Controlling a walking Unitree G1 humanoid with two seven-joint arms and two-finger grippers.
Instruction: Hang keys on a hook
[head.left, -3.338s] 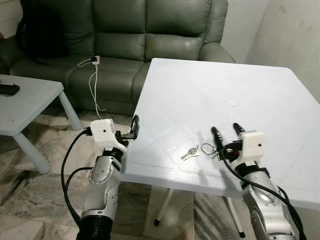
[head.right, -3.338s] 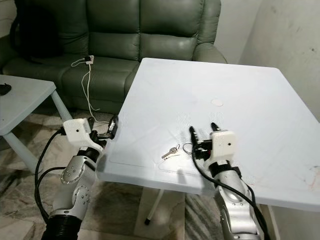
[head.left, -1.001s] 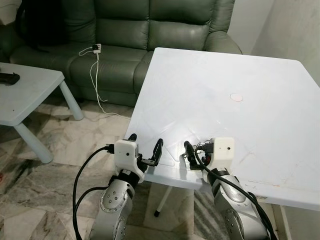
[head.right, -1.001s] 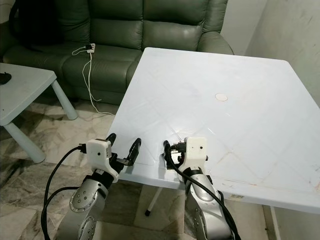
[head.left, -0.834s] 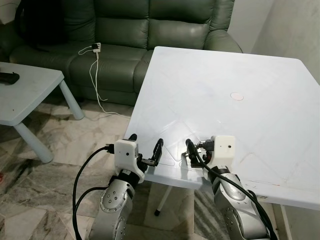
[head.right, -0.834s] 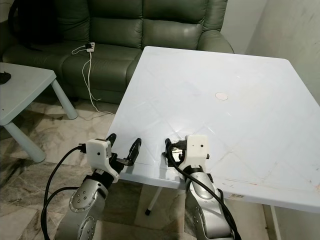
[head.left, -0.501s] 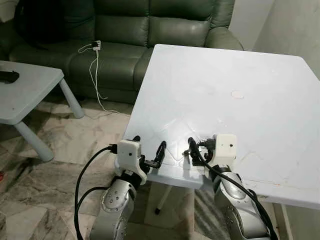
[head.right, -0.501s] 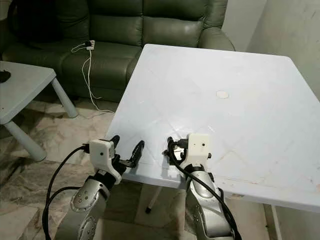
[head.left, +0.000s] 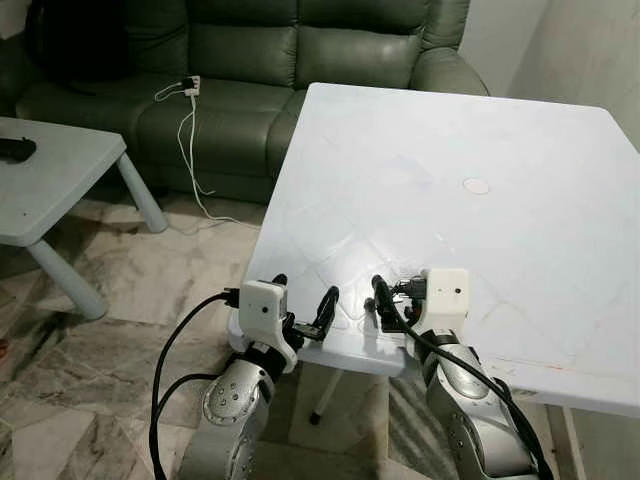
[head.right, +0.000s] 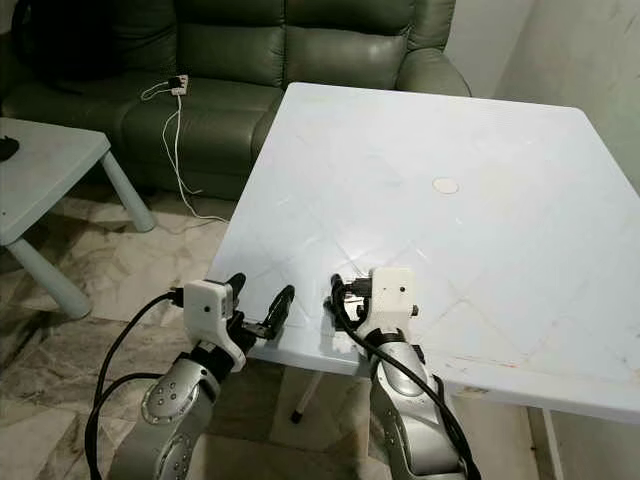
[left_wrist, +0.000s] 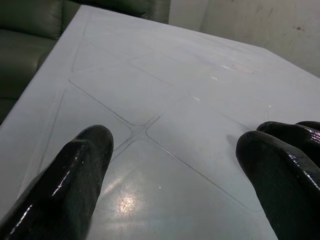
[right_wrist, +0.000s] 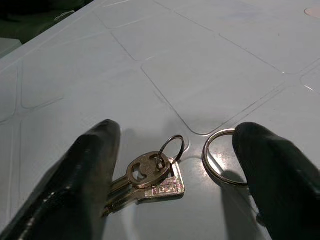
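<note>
I note both arms low at the white table's near edge. The right gripper straddles the keys lying flat, fingers apart; the left gripper is spread over bare tabletop. Since 3.3 seconds ago, both arms sit closer to me.

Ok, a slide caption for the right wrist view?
Open right gripper straddling the keys and their ring lying on the white table.

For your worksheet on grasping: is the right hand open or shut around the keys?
Open. The right hand has its fingers spread either side of the keys, which lie flat on the table.
</note>
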